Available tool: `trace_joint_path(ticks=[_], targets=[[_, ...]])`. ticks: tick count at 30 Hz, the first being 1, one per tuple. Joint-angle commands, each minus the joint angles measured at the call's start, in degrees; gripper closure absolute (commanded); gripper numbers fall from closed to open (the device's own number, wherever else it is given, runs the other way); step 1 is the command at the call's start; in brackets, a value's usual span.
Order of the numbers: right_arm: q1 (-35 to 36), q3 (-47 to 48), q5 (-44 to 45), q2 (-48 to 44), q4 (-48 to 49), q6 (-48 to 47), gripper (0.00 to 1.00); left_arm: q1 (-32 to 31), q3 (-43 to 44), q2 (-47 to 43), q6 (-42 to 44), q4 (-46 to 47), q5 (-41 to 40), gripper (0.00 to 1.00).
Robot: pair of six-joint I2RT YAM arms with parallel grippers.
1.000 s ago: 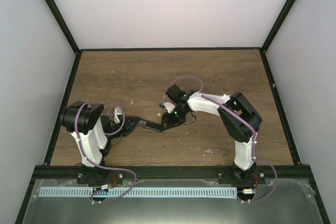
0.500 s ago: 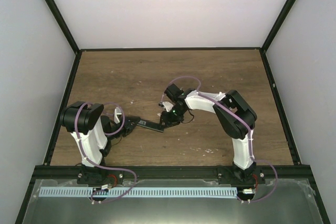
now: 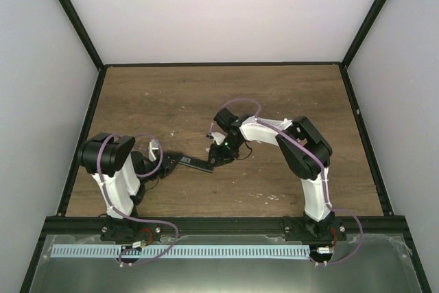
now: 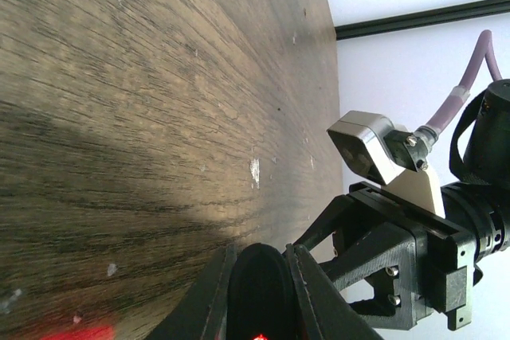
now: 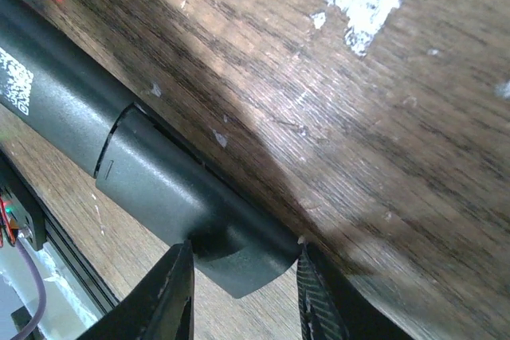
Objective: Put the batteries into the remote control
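Evidently left claw (image 4: 259, 283) and right claw (image 5: 241, 280) each pinch the matte, round-edged remote control (image 5: 151, 181).

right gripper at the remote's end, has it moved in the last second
Yes, slightly. The right gripper has shifted left, farther from the black frame rail on the right, with its jaws around the slim black remote control.

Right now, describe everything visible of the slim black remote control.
The slim matte black plastic remote control is held roughly level, spanning between both arms. The left pincer clamps one rounded end; the right pincer clamps the other, near a cover seam. A white printed label shows farther along.
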Motion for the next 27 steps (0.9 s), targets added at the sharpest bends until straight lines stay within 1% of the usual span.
trace_joint_path(ticks=[1, 7, 12, 20, 27], targets=[[-0.2, 3.2, 0.6, 2.5, 0.0, 0.2, 0.72, -0.1, -1.3, -0.2, 4.1, 4.2, -2.4, 1.0], [-0.2, 4.4, 0.6, 3.4, -1.3, 0.3, 0.72, -0.4, -1.4, -0.6, 4.4, 4.2, -2.3, 1.0], [-0.2, 4.5, 1.8, 2.3, -2.1, 0.4, 0.72, -0.4, -1.4, -0.3, 4.6, 4.2, -2.3, 1.0], [-0.2, 5.8, 3.3, 1.4, -3.8, 2.6, 0.65, -0.5, -1.5, -0.6, 4.5, 4.2, -2.8, 1.0], [-0.2, 7.4, 5.2, 2.3, -6.0, 2.8, 0.64, -0.5, -1.4, -0.7, 4.4, 4.3, -2.8, 1.0]])
